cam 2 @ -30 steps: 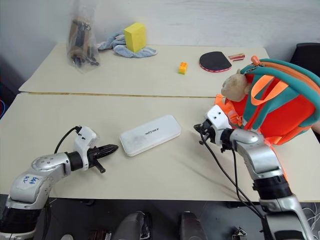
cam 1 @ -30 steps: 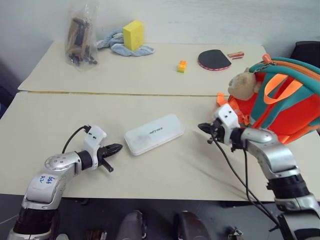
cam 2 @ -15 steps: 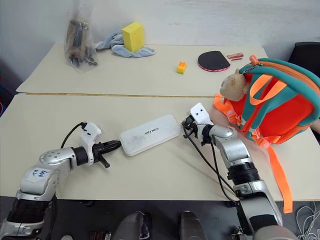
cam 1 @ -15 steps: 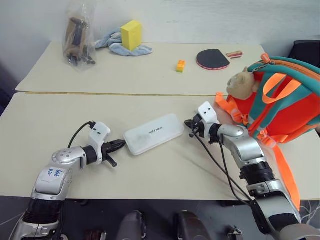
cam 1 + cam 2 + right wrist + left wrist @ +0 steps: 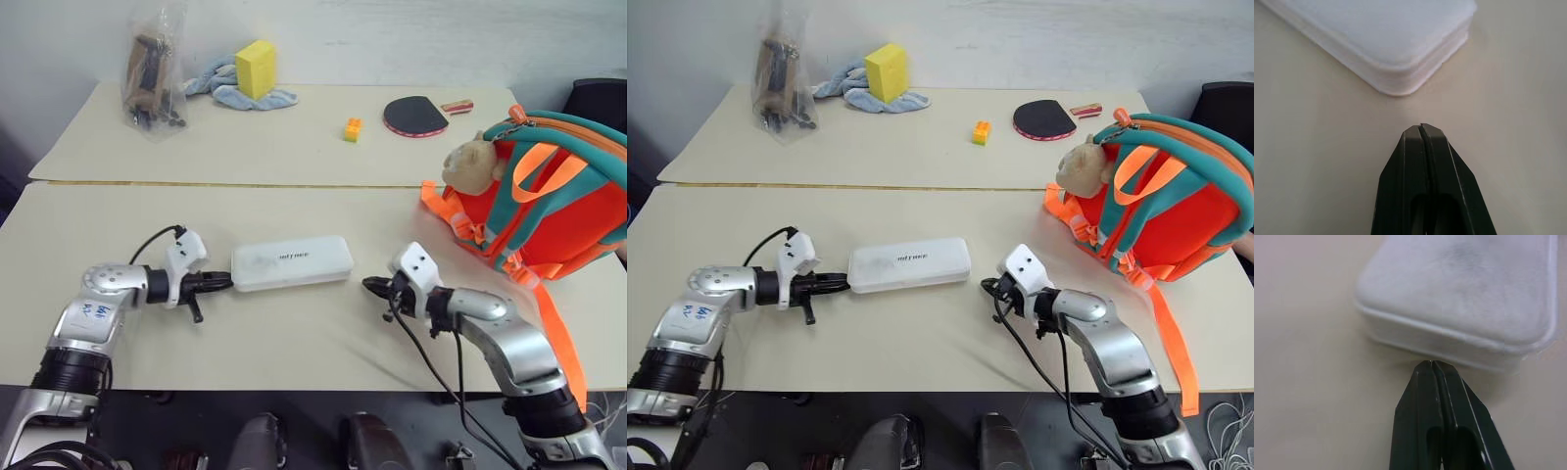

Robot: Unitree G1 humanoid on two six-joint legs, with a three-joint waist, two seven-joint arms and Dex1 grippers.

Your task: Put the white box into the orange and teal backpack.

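Note:
The white box (image 5: 292, 263) lies flat on the near table, long side running left to right, dark lettering on top. My left gripper (image 5: 225, 280) is shut, its tip pressed against the box's left end (image 5: 1449, 345). My right gripper (image 5: 371, 286) is shut and sits a short gap off the box's right corner (image 5: 1400, 58), not touching it. The orange and teal backpack (image 5: 554, 196) stands at the table's right edge with a tan plush bear (image 5: 468, 162) on its front and orange straps trailing toward the front edge.
On the far table lie a clear bag of dark items (image 5: 155, 69), a yellow sponge block (image 5: 256, 69) on a blue cloth, a small orange and yellow brick (image 5: 351, 129) and a table tennis paddle (image 5: 416, 115). A seam (image 5: 235, 183) joins the two tables.
The box has swung from slanted to level and slid slightly left. My left gripper pushed forward onto its left end. My right gripper pulled back toward me, away from the box's right end.

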